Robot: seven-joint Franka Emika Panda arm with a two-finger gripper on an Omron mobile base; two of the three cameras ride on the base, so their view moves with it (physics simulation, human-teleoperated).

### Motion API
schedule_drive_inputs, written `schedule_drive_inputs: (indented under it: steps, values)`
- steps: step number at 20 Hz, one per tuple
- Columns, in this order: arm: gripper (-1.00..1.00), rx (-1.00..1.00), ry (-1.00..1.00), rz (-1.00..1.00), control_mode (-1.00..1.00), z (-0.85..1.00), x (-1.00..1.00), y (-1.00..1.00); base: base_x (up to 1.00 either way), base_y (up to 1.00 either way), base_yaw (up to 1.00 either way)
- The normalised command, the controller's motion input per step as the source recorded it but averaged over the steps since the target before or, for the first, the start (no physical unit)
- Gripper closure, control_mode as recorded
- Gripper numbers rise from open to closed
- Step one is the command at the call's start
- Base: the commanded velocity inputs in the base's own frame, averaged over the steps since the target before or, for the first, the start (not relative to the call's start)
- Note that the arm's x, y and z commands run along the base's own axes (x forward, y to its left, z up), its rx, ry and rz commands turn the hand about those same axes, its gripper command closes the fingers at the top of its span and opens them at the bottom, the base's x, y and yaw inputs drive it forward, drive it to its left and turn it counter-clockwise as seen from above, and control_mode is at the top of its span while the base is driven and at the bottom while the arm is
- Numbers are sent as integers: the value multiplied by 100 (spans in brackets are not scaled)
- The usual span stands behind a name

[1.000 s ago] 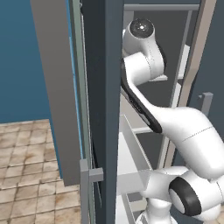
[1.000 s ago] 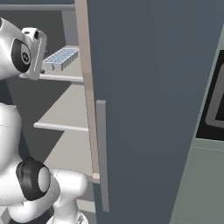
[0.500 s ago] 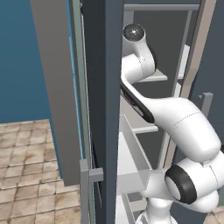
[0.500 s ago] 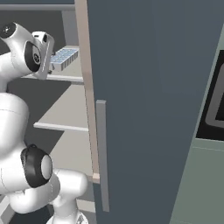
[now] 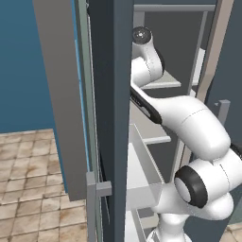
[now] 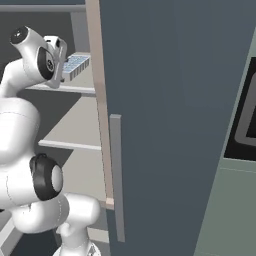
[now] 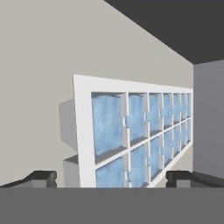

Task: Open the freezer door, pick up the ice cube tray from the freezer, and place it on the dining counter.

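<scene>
End effector (image 7: 111,177) spread wide, empty; ice cube tray (image 7: 135,135) close ahead on shelf (image 6: 67,87); closed door (image 6: 170,125) alongside.

Arm shell (image 5: 189,120): glossy white, thick rounded links swelling into bulbous joints
Joint caps: round discs, one large, pale and ringed in black at the lower joint (image 5: 191,186), a smaller dark grey one up top (image 5: 140,34)
Seam: thin black band along one link (image 5: 146,106)
Wrist housing (image 6: 42,60): white with a dark round face; a pale boxy part beside it, perhaps the camera mount
Fingertips (image 7: 41,177): small, dark grey, blocky
Base column (image 6: 75,235): white, smooth
</scene>
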Motion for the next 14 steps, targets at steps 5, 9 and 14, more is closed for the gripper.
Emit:
schedule_drive_inputs:
  steps: [5,9,14]
  values:
    - [-100,0,0,0,-100,0,29,0,0,0,0]
    - [-100,0,0,0,-100,-5,14,0,0,0,0]
    - [100,0,0,0,-100,-8,2,0,0,0,0]
